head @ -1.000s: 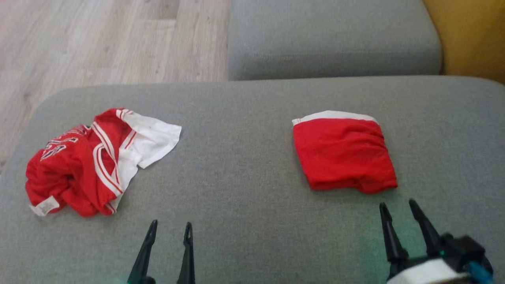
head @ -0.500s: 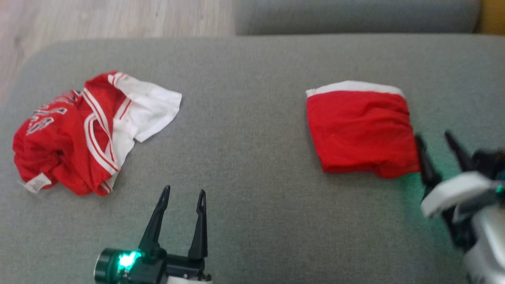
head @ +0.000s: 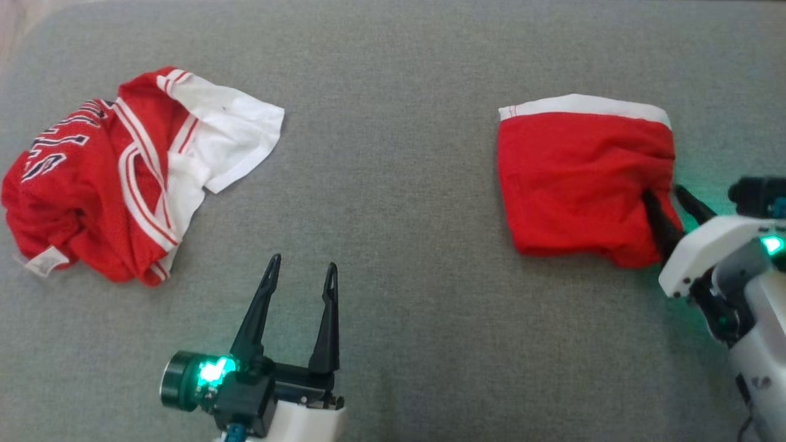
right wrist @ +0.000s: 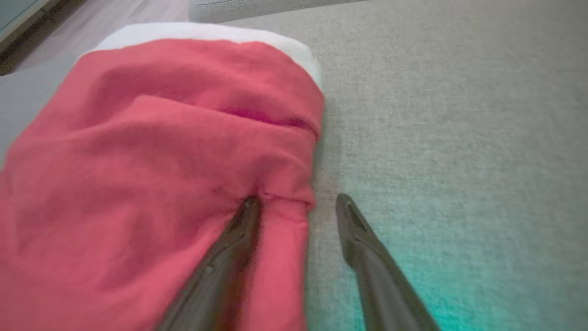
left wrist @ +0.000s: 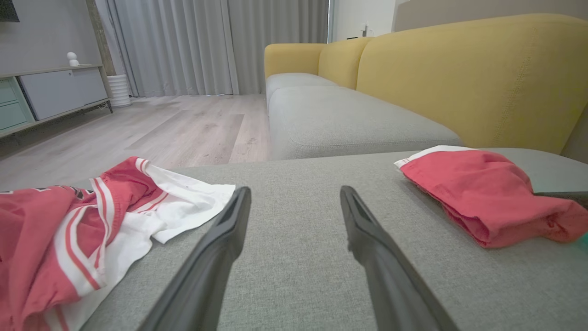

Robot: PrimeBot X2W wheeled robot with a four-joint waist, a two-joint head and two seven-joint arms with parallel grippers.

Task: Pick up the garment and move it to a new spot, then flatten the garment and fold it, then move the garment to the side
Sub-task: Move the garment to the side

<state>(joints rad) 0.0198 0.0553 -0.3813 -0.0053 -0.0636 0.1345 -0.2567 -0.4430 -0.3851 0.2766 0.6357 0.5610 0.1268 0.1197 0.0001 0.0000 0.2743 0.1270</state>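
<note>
Head view shows the right hand [head: 662,194], fingers apart, now arrived astride the garment's [head: 577,178] lower-right edge, so gripping seems next.

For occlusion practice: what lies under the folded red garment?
Grey cushion surrounds the folded red garment, which rests on it. The right gripper straddles its edge. Anything beneath is hidden.

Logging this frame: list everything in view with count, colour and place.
Folded garment: 1, red with white band, right side of the cushion.
Crumpled jersey: 1, red and white, left side of the cushion.
Seat cushion: 1, grey, under both.
Sofa back: 1, yellow, beyond the cushion.
Floor: 1, pale wood, far left.
Curtains: grey, far wall.
Left gripper: 1, dark fingers, open over bare cushion.
Right gripper: 1, dark fingers, open astride the folded garment's right edge.
</note>
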